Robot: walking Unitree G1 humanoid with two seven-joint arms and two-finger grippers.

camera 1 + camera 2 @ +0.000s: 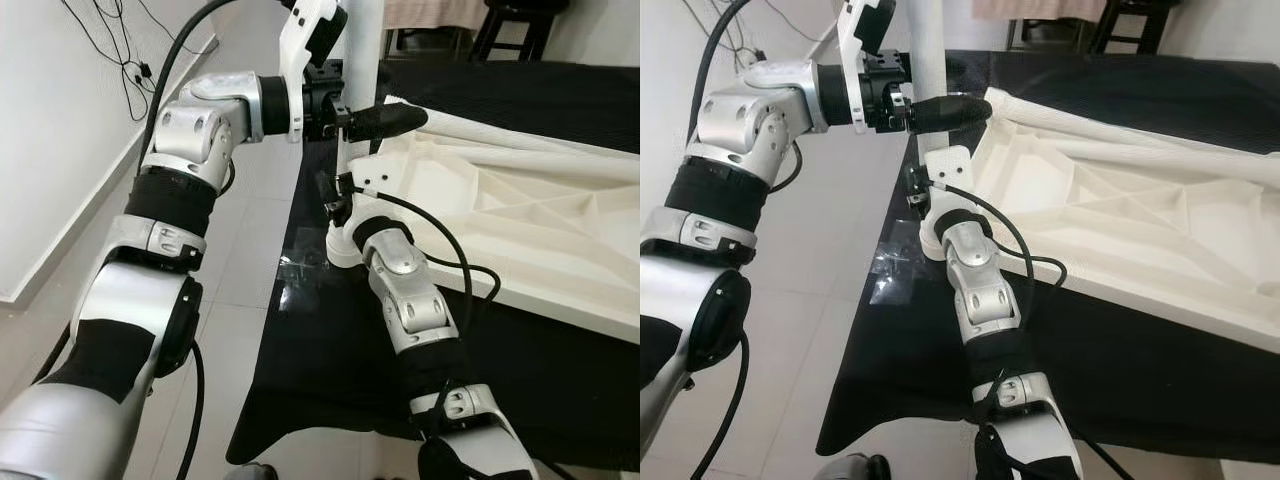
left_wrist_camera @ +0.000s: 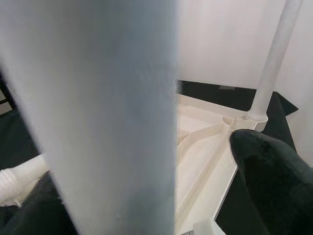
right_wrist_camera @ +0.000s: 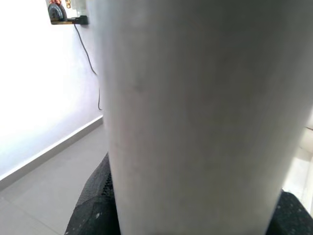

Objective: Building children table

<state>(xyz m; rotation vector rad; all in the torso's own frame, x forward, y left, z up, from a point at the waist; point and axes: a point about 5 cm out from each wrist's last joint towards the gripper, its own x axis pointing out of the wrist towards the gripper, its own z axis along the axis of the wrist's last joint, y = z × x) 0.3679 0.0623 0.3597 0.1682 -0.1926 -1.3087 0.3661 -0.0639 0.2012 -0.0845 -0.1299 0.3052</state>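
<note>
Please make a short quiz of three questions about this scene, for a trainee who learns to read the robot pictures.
1. True or false: the white tabletop lies with its ribbed underside facing up on the black cloth.
2. Which gripper holds the upright white leg higher up? A) left gripper B) right gripper
3. Fill in: a second white leg already stands at another ____ of the tabletop.

Key:
1. True.
2. A; the left gripper is around the leg above the right gripper, which sits near the leg's base.
3. Corner.
</note>
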